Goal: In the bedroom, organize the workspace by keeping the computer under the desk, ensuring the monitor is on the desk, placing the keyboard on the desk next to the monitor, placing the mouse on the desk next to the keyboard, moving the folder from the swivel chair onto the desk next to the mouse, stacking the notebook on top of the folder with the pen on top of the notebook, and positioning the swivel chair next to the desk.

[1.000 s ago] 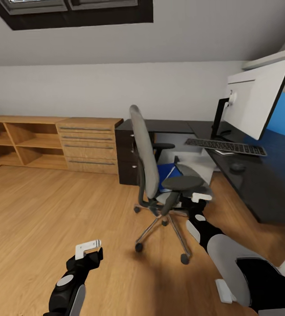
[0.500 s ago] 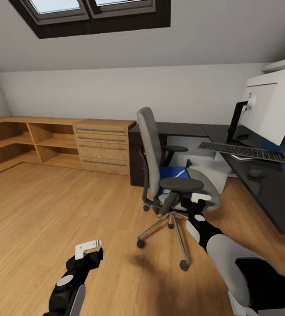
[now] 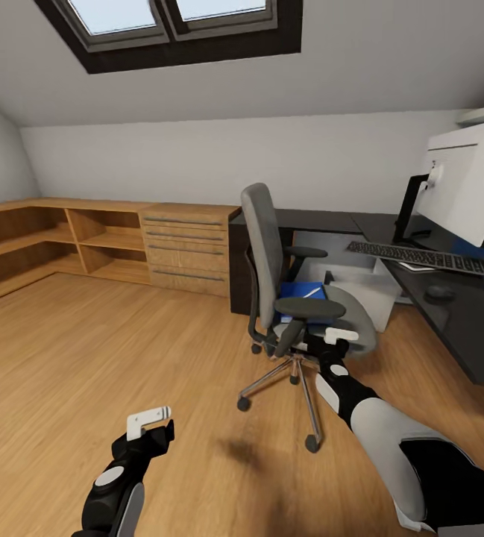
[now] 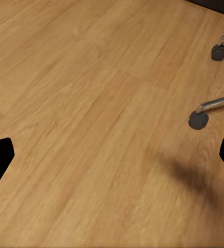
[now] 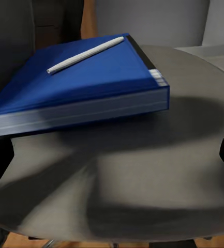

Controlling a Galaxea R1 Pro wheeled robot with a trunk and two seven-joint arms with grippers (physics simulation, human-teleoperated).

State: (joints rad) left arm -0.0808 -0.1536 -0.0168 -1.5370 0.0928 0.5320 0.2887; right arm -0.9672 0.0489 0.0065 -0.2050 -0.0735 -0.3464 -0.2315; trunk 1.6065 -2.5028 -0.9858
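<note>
Change: head camera has panned left; chair itself barely shifted.
Folder (image 5: 75,77): on swivel chair (image 3: 324,321) seat, pen (image 5: 83,53) on top.
Right gripper (image 3: 336,341): open, empty, at the seat's edge.
Left gripper (image 3: 151,424): spread, empty, above the floor.
Meaning: folder pickup not yet begun.

**benchbot_42:** so what are the arms doing here?

**r1_tinkerer:** Left arm (image 3: 111,488) is low and bent, black wrist pointing forward, left gripper (image 3: 152,418) hovering in mid-air with its pale bracket (image 3: 149,415) on top. From the left wrist cam the two dark fingertips sit wide apart at the edges, nothing between them.

**benchbot_42:** and the right?

**r1_tinkerer:** Right arm (image 3: 379,429) is stretched forward and up, white forearm shell, black wrist. Right gripper (image 3: 338,337) is out at full reach, level-ish. The right wrist cam has the fingertips spread to both sides too, gripping nothing.
</note>
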